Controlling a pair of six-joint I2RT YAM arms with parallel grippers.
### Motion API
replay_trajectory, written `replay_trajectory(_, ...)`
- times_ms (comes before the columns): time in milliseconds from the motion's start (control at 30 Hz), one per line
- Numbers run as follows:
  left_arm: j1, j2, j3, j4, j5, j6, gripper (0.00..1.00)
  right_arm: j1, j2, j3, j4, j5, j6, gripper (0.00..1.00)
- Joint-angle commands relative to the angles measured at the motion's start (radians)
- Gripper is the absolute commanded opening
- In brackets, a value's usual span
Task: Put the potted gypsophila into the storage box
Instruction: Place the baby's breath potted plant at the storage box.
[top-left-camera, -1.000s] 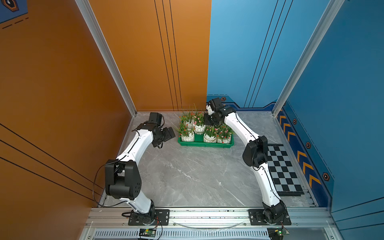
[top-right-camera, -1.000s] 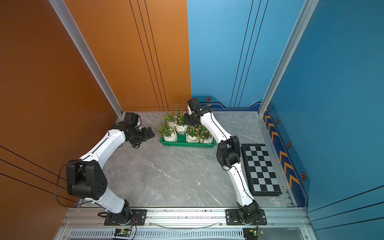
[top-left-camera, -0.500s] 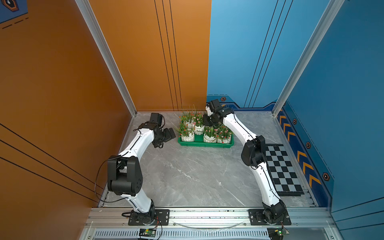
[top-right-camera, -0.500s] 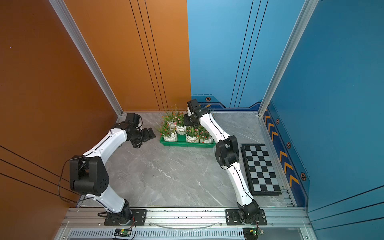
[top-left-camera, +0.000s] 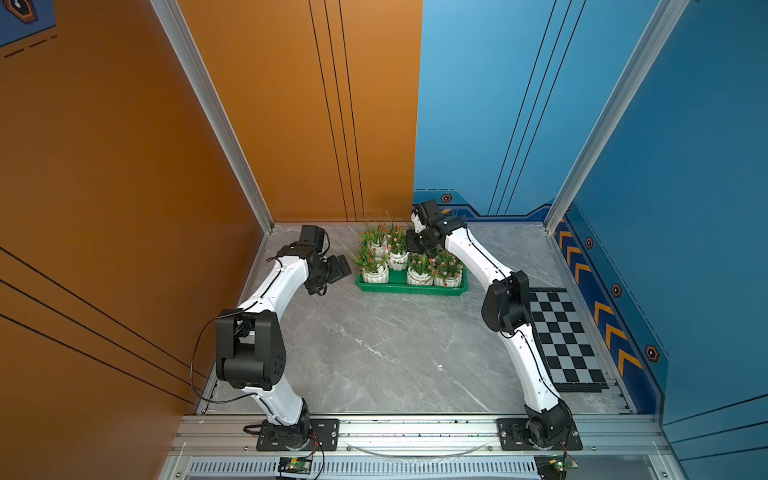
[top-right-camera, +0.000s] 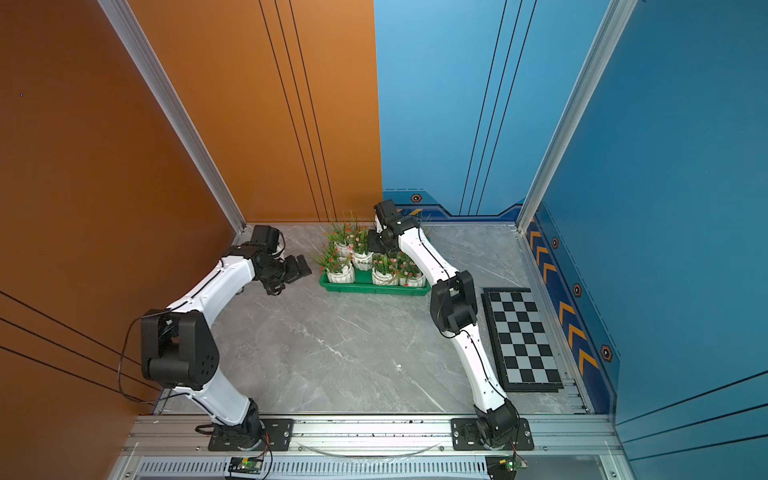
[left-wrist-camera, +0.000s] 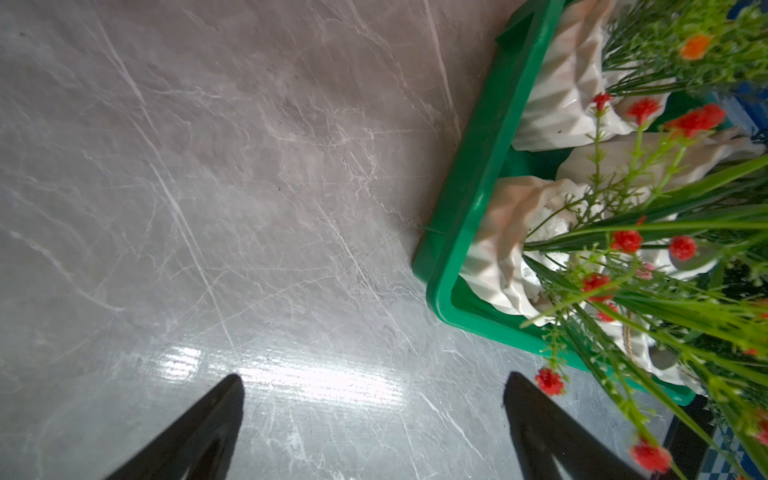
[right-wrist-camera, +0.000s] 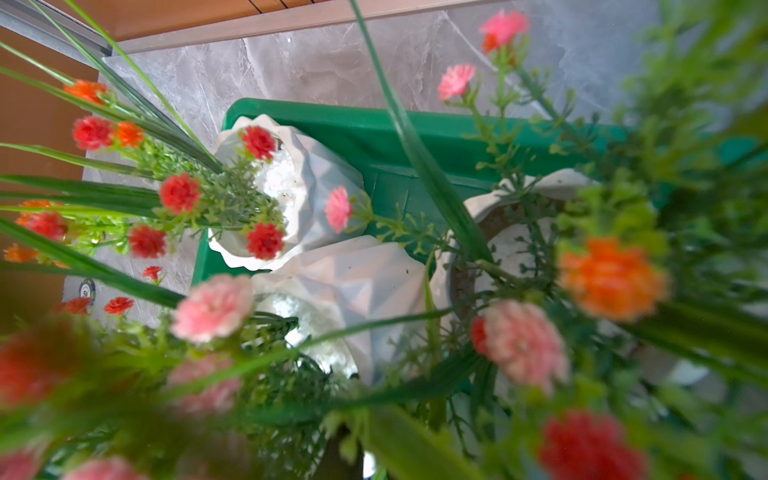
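The storage box (top-left-camera: 409, 289) (top-right-camera: 374, 289) is a green tray near the back wall, and several potted gypsophila stand in it, among them one at its front left corner (top-left-camera: 375, 274) (top-right-camera: 340, 275). My left gripper (top-left-camera: 341, 266) (top-right-camera: 301, 268) (left-wrist-camera: 372, 378) hangs open and empty over bare table beside the box's left end (left-wrist-camera: 469, 195). My right gripper (top-left-camera: 424, 246) (top-right-camera: 384, 243) is down among the plants at the back of the box. Blurred leaves hide its jaws in the right wrist view, which shows white pots (right-wrist-camera: 299, 178) below. It is shut; I cannot tell whether it grips anything.
A black-and-grey checkered board (top-left-camera: 561, 332) (top-right-camera: 521, 336) lies along the right side of the table. The orange and blue walls stand close behind the box. Grey marble table (top-left-camera: 386, 353) stretches in front of it, between the two arms.
The left arm's elbow has shifted slightly. Both grippers stay about where they were.
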Motion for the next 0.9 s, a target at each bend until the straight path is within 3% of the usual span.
replay_trajectory(0, 0.008, 0.014, 0.020, -0.003, 0.020, 0.010, 0.98, -0.003, 0.017, -0.019, -0.001, 0.013, 0.022, 0.02)
replay_trajectory(600, 0.004, 0.020, 0.017, -0.003, 0.027, 0.005, 0.98, -0.005, 0.038, -0.047, -0.001, 0.010, 0.027, 0.04)
replay_trajectory(867, 0.004, 0.010, 0.011, -0.004, 0.026, 0.005, 0.98, -0.006, 0.033, -0.052, 0.001, 0.016, 0.027, 0.10)
